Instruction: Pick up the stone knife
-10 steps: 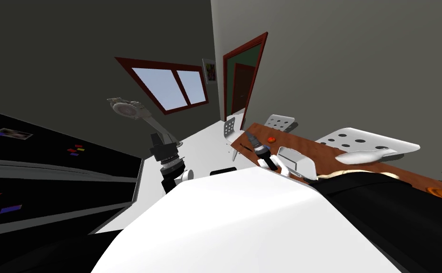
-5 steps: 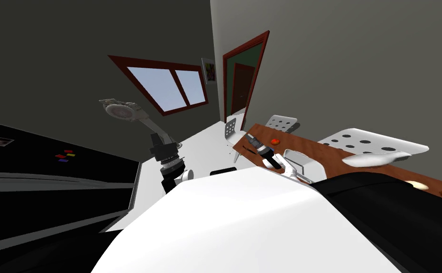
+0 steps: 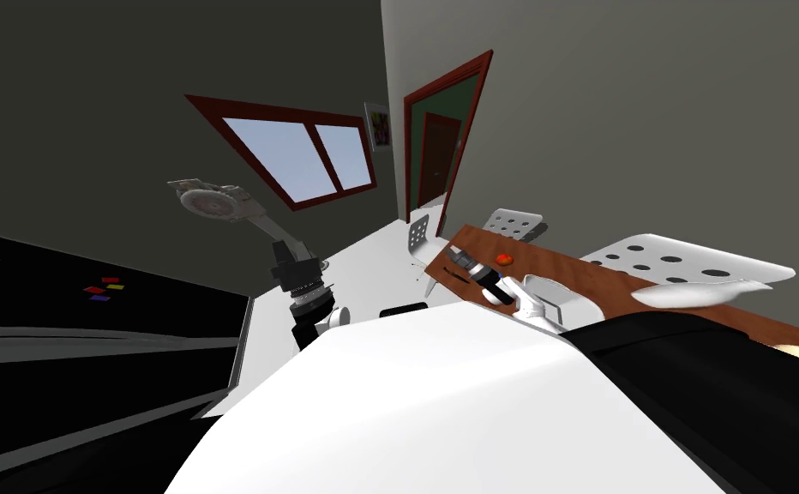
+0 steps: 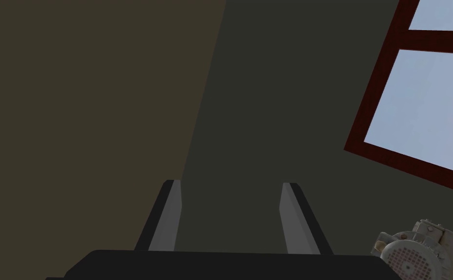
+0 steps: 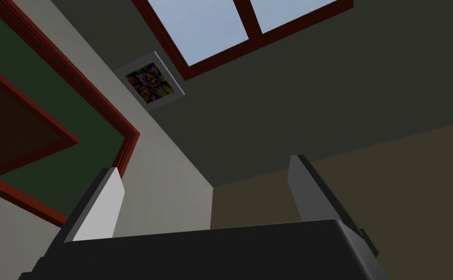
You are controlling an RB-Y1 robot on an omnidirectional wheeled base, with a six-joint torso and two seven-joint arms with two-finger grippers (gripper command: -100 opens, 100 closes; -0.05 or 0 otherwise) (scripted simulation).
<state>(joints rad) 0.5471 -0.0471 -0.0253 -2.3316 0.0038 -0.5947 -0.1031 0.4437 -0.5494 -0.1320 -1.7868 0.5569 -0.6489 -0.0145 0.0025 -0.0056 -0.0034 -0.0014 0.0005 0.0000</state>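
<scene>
Brown wooden tabletop [image 3: 612,279] runs along the right; it is the biggest thing and the reference for the rest. White chairs with round holes in the backs [image 3: 689,257] are tucked along the tabletop's far side and left end, likely just parked there, not blocking a reach. Black cabinet front [image 3: 89,343] stands well apart from the tabletop, off to its left, with small coloured patches [image 3: 102,290] stuck on it. No writing is readable on them, and no brands or labels anywhere. Grey round vented thing on a stalk [image 3: 209,199] is also well left of the tabletop. Right arm [image 3: 485,281] lies over the tabletop's left end; left arm [image 3: 299,287] is raised clear of the tabletop, to its left. Right hand [image 5: 203,164] is spread, nothing between the fingers, aimed up and away from the tabletop. Left hand [image 4: 230,183] is spread and empty too, also aimed away. My read: both are held up as a carry pose while closing in, reach not yet begun. Small red-orange thing [image 3: 503,258] sits on the tabletop near its left end. Stone knife [image 3: 453,274] is probably the thin dark sliver lying flat on the tabletop at that same left end, close to the edge. It is too small to be sure, and the material can't be told. The right hand is the likelier one to take it and would need to tip down onto the tabletop first.
</scene>
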